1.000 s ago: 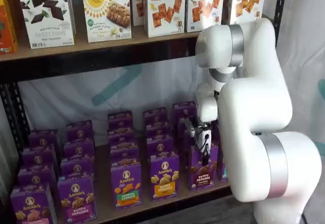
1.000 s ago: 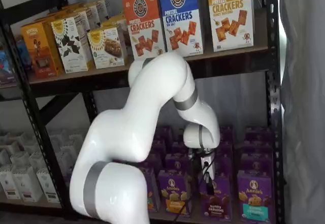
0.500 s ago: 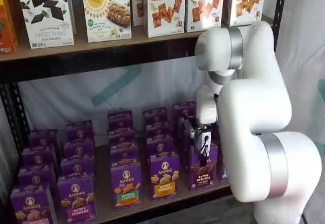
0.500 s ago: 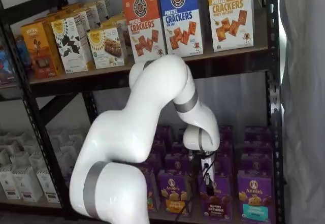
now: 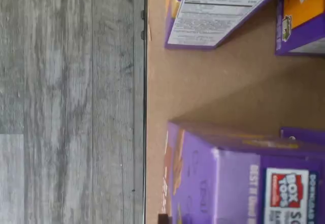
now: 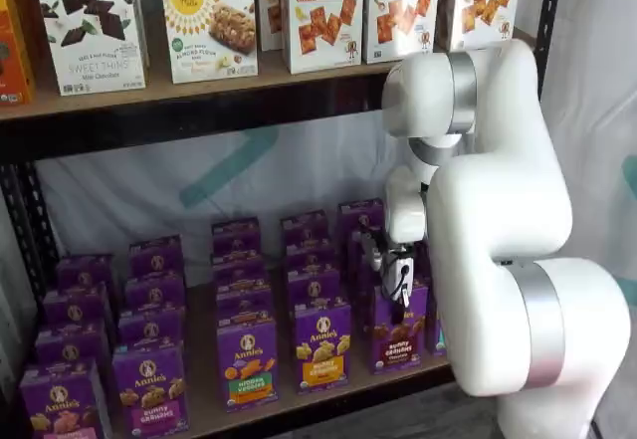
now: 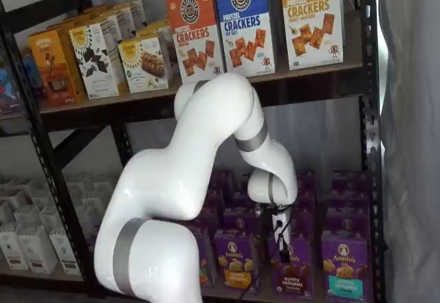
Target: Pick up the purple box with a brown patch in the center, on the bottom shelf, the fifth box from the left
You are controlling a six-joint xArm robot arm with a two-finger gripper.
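Down at the purple box [image 6: 397,335] we keep the claw [image 6: 397,295] still; its opening we cannot tell.

"Annie's" on the purple box [image 6: 397,336]

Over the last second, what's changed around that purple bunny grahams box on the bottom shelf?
The arm stayed still; the gripper is still down at the purple box, seen too in a shelf view. Nothing was grasped or released; whether the fingers are open cannot be told. The box and its neighbours on the bottom shelf stayed put.
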